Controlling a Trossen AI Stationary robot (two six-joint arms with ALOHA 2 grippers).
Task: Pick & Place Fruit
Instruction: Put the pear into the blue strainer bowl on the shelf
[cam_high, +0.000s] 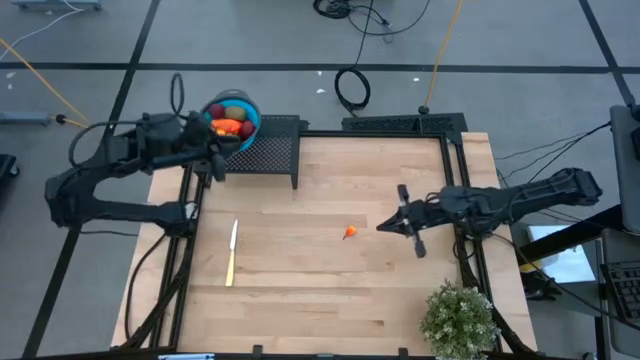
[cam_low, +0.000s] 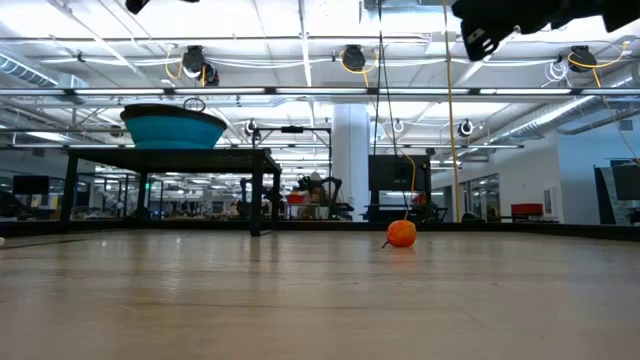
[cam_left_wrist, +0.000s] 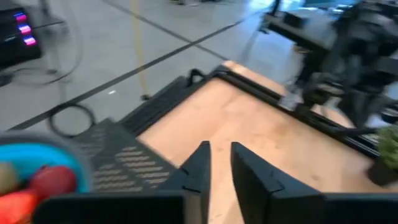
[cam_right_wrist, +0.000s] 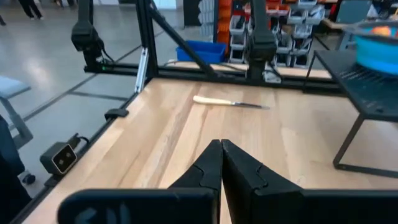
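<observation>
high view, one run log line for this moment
small orange fruit: alone on wooden table | round blue bowl: holds fruit, on black rack | left gripper: beside bowl, empty

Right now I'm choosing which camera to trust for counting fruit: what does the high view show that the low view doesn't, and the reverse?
Only the high view shows the fruit piled inside the blue bowl, the knife on the table, a potted plant, and both arms, with the left gripper beside the bowl and the right gripper near the table's middle. Only the low view shows the room behind, with ceiling lights and desks. Both show the bowl on its dark rack and one small orange fruit alone on the wooden table.
</observation>
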